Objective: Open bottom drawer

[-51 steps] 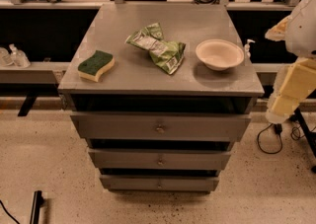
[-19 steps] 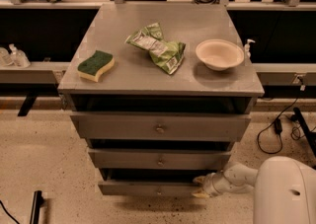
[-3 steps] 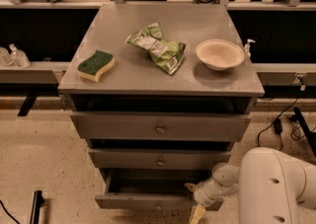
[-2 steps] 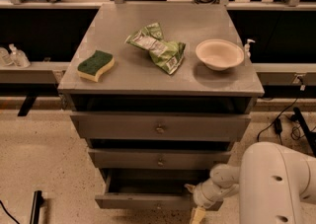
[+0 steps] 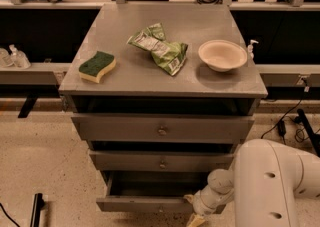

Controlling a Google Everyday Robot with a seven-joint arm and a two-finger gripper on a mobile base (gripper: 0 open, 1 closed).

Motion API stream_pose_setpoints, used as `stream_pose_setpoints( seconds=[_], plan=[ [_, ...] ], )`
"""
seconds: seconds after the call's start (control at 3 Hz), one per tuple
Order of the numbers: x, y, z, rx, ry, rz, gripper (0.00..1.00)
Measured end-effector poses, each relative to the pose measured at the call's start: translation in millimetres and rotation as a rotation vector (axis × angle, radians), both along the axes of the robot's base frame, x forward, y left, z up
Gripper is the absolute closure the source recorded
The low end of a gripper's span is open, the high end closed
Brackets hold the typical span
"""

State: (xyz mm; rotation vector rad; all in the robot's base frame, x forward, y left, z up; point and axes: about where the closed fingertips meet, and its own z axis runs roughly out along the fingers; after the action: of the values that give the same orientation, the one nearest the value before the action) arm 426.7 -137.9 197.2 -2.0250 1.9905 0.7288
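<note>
The bottom drawer [image 5: 145, 204] is the lowest of three grey drawers in the cabinet. It stands pulled out a little, and its dark, bare inside shows behind the flat front. My gripper [image 5: 194, 212] is low at the drawer front's right end, close against it. The white arm [image 5: 272, 183] reaches in from the lower right. The middle drawer [image 5: 161, 162] and the top drawer [image 5: 162, 130] sit further back than the bottom one.
On the cabinet top [image 5: 130, 83] lie a green and yellow sponge [image 5: 97, 66], a green snack bag [image 5: 161, 49] and a cream bowl [image 5: 222, 55]. Cables [image 5: 287, 121] trail on the floor at the right. A black bar [image 5: 36, 210] lies at the lower left.
Since the earliest frames my arm came down from the right to the bottom drawer, and the drawer slid out towards the camera. Over the last second my arm has shifted slightly at the drawer front, and my gripper is closing.
</note>
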Motion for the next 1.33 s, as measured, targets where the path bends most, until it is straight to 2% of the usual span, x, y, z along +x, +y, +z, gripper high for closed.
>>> stream_pose_setpoints(
  seconds=[0.33, 0.67, 1.0, 1.33],
  plan=[
    [-6, 1, 0, 0.004, 0.016, 0.019, 0.64],
    [-6, 1, 0, 0.004, 0.016, 0.019, 0.76],
    [-13, -1, 4, 0.019, 0.033, 0.03, 0.72],
    [-22, -3, 12, 0.043, 0.052, 0.05, 0.5]
  ],
)
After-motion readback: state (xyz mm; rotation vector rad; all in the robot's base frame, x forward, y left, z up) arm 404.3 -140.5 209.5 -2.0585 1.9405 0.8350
